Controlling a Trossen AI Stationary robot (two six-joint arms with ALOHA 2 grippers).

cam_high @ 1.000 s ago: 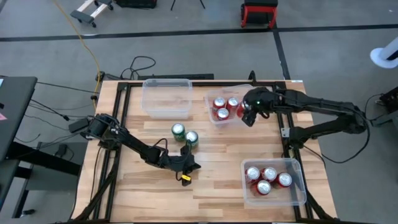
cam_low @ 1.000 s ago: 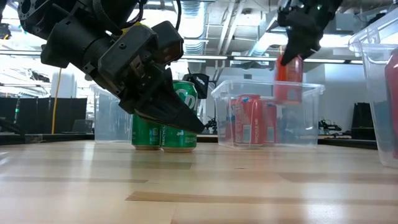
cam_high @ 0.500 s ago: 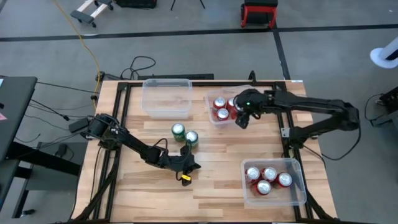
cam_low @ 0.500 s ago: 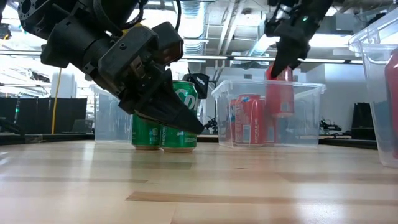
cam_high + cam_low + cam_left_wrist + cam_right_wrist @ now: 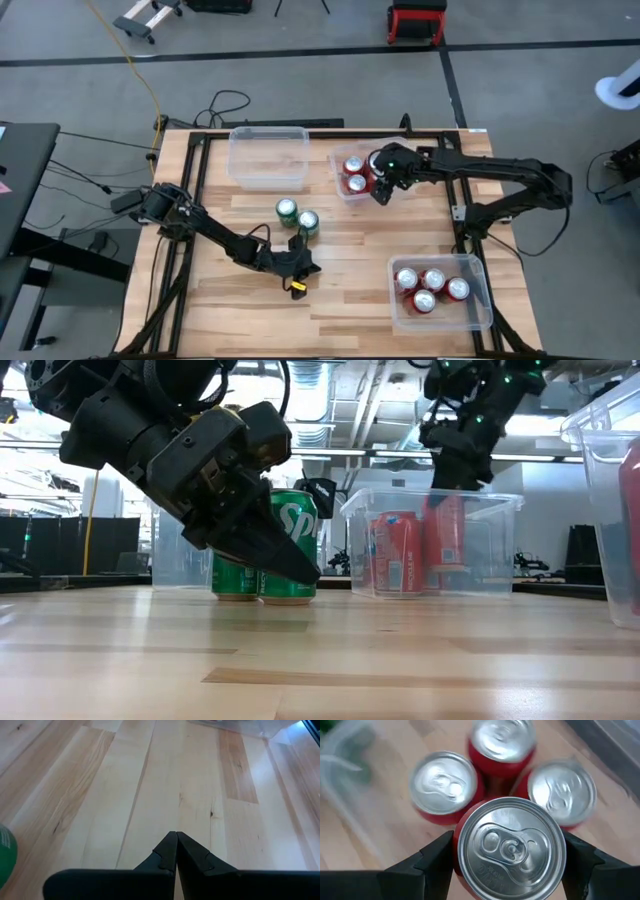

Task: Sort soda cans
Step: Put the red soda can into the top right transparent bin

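My right gripper (image 5: 381,190) is shut on a red soda can (image 5: 510,847) with a silver top, over the clear bin (image 5: 346,192) at the far right-centre. In that bin stand three more red cans (image 5: 445,782), (image 5: 502,740), (image 5: 562,790). In the low view the held can (image 5: 445,540) is down inside the bin walls beside another red can (image 5: 400,550). Two green cans (image 5: 287,210), (image 5: 308,222) stand upright on the table's middle. My left gripper (image 5: 303,270) is shut and holds nothing, low over the wood near the front of the green cans. My right gripper pinches the red can's upper side wall (image 5: 462,851) between its two fingers (image 5: 437,857), one on each side just under the rim. The fingers come from above, slanting down. The can stays upright, its lower part inside the bin; whether its base rests on the bin floor I cannot tell.
An empty clear bin (image 5: 268,155) stands at the far middle-left. Another clear bin (image 5: 480,300) with several red cans stands at the near right corner. Bare wood lies along the table's near left and middle.
My right gripper has gone down and toward the table's left edge with the red can, which stayed upright and sank from above the bin's rim to inside its walls. My left gripper kept still.
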